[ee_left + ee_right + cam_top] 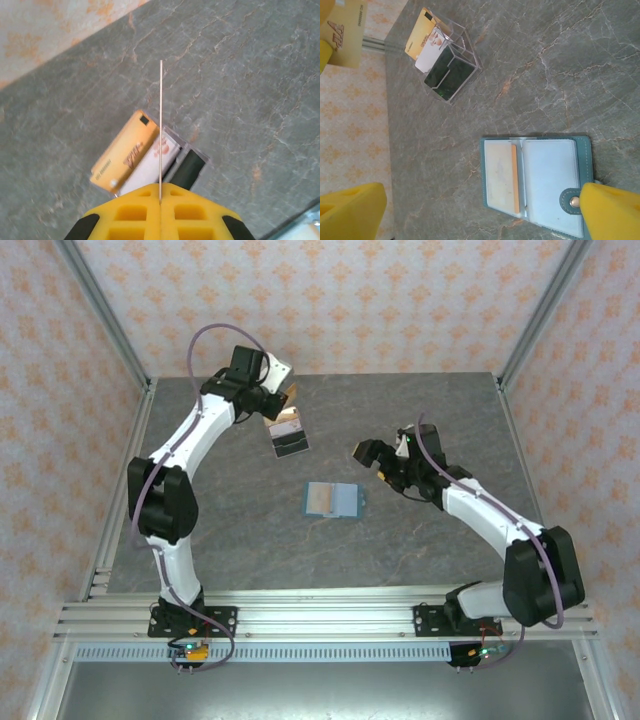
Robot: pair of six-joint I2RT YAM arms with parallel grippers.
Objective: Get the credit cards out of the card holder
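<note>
Card holder (330, 500) lies open and flat at mid-table, snap tab (572, 200) at one side. An orange card edge (515, 176) shows along the centre fold, with a pale card (497, 175) in the pocket beside it. Right gripper (372, 462) hovers just beside the holder, jaws wide apart and holding nothing. In its wrist view one yellow finger (612, 212) shows next to the tab.

Left gripper (161, 195) is pinched tight on a tan card (342, 31), held on edge above the clear box (451, 67). A tan, a white and a dark card stand in the box.

Step in hand, as I judge it: put the held card into the box. Line its edge up with a free slot, lower it between the walls, then let go. For the right arm, take the orange edge at the fold and pull along the pocket rather than upward, or the holder may lift.

Room: bare table (250, 550) all round the holder. The box sits toward the far left. The arms are well apart.
</note>
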